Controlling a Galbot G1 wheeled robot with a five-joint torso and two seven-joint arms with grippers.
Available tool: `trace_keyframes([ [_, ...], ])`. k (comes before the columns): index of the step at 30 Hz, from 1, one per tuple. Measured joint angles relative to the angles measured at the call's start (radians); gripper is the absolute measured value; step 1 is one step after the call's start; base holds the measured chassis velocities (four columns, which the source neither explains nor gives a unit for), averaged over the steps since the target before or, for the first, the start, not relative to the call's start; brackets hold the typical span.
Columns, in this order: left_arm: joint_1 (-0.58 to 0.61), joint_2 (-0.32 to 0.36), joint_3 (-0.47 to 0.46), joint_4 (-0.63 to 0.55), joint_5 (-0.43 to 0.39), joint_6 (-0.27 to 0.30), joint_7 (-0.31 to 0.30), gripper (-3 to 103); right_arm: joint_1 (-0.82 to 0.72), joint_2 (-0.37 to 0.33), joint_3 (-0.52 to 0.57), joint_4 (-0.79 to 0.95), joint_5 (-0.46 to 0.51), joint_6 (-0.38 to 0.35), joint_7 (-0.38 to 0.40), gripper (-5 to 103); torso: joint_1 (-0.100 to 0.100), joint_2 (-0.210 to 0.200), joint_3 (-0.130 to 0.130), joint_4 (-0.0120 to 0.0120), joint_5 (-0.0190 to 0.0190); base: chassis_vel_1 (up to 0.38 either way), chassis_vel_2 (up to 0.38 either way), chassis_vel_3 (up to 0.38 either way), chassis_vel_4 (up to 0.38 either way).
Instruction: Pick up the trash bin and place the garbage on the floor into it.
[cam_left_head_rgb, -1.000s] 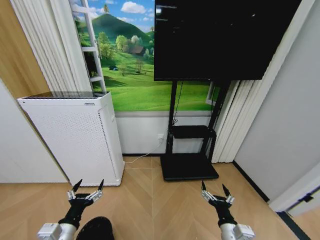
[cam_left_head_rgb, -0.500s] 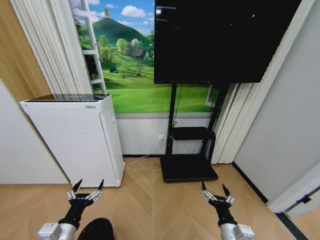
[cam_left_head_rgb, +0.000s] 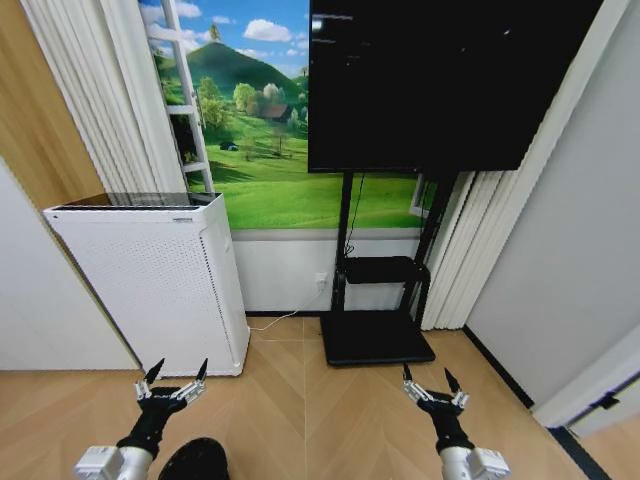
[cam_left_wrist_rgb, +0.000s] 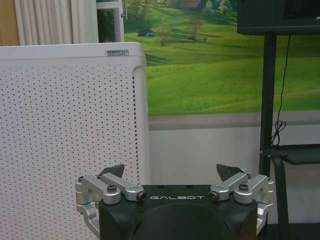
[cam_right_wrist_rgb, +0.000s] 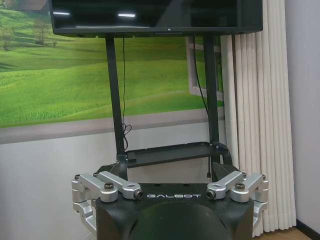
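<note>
My left gripper (cam_left_head_rgb: 180, 368) and right gripper (cam_left_head_rgb: 427, 375) are held open and empty, pointing level forward well above the floor (cam_left_head_rgb: 300, 400), a light herringbone parquet. A black round shape, probably the trash bin (cam_left_head_rgb: 196, 460), sits at the bottom edge just right of my left arm, mostly cut off. The garbage is out of view. In the left wrist view the left gripper (cam_left_wrist_rgb: 172, 172) faces a white perforated appliance (cam_left_wrist_rgb: 70, 130). In the right wrist view the right gripper (cam_right_wrist_rgb: 164, 172) faces the black TV stand (cam_right_wrist_rgb: 165, 150).
The white perforated appliance (cam_left_head_rgb: 160, 280) stands at the left against the wall. A large black TV (cam_left_head_rgb: 440, 80) on a black stand (cam_left_head_rgb: 378, 335) is ahead, with a landscape mural behind. White curtains (cam_left_head_rgb: 470, 250) and a grey wall close the right side.
The whole head view has slid slightly down, so the camera moved. Both grippers hold the same open pose.
</note>
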Motion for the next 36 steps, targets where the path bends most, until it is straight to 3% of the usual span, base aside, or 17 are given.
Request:
trace_keyframes([
  [13,0.000,0.000,0.000,0.000,0.000,0.000,0.000,100,0.000,0.000,0.000,0.000,0.000,0.000,0.000,100,-0.002,-0.005,-0.003,-0.0001,0.0000,0.054,-0.056,-0.062,0.053],
  [28,0.000,0.000,0.000,0.000,0.000,0.000,0.000,100,0.000,0.000,0.000,0.000,0.000,0.000,0.000,100,-0.005,-0.009,-0.006,0.0001,-0.0002,0.237,-0.226,-0.246,0.235],
  [36,0.000,0.000,0.000,0.000,0.000,0.000,0.000,100,0.000,0.000,0.000,0.000,0.000,0.000,0.000,100,-0.005,-0.011,-0.006,0.0000,0.0000,0.145,-0.019,-0.152,0.001],
])
